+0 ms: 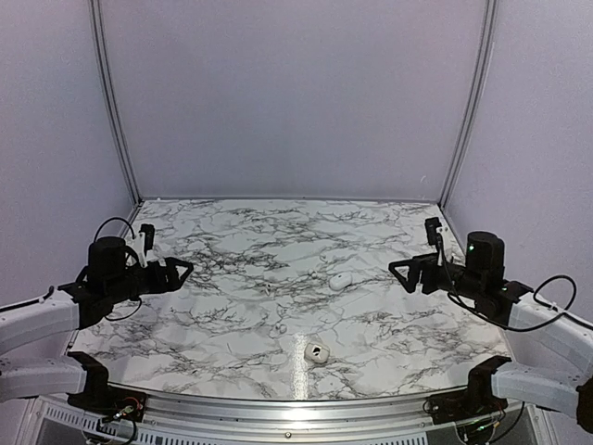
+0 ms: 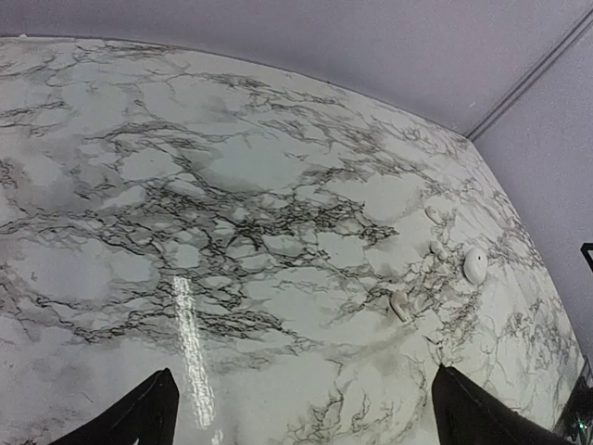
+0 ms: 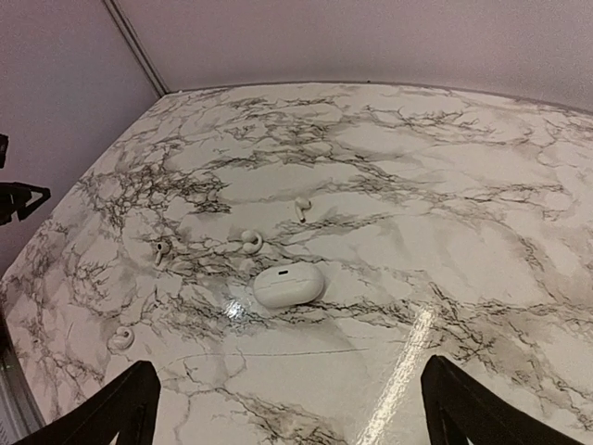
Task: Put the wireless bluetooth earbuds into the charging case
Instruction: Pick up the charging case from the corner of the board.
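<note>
— Where is the small glossy white pebble-shaped plastic charging case [image 1: 341, 280]?

— Lying shut on the white, grey-veined marble tabletop [image 1: 232, 232], a little right of centre. It is nearer the right gripper [image 1: 401, 275] than the left gripper [image 1: 182, 274] and touches neither.

— Its long axis?

— From above it runs roughly across the table, left to right, with the right end tipped slightly toward the far wall. I cannot tell which end is the hinge.

— And the tiny white rounded plastic earbuds [image 3: 251, 241]?

— That one lies just beside the case. Another earbud [image 3: 302, 206] and a third earbud [image 3: 162, 248] lie near it. An earbud with dark spots [image 1: 317, 351] sits apart, toward the near edge.

— The grippers?

— Both have their jaws spread wide, holding nothing, above the tabletop.
</note>
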`<control>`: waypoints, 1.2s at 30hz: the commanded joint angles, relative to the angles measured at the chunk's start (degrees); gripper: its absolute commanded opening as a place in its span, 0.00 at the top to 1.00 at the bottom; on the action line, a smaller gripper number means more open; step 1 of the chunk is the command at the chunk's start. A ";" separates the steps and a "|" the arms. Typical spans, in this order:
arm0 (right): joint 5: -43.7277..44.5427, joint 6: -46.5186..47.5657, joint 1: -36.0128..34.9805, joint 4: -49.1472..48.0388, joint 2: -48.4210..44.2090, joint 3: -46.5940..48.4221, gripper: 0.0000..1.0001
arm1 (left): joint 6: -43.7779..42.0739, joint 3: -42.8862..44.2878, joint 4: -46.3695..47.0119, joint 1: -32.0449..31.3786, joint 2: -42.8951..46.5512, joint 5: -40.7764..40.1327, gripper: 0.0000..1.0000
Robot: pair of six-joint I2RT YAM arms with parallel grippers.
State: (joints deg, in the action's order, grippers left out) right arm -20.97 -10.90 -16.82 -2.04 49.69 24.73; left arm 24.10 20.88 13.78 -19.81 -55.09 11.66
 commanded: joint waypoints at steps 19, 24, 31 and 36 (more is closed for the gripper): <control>11.50 6.96 -37.03 9.59 21.53 11.34 0.17 | -5.53 3.61 3.09 -12.79 -0.73 0.21 0.01; 8.96 8.24 -38.76 8.36 27.01 12.75 0.21 | -3.83 2.73 2.87 -12.79 1.40 -4.42 0.01; 8.74 9.20 -41.47 8.52 31.64 14.42 0.24 | 2.50 1.20 2.75 -12.71 5.13 -14.22 0.01; 8.88 10.40 -42.96 8.73 35.47 16.66 0.26 | 0.99 2.14 1.67 -12.71 5.07 -13.83 0.01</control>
State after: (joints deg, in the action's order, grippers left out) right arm -11.70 -2.26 -58.59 7.33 82.56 38.13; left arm 25.19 22.74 15.14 -32.36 -50.22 -0.40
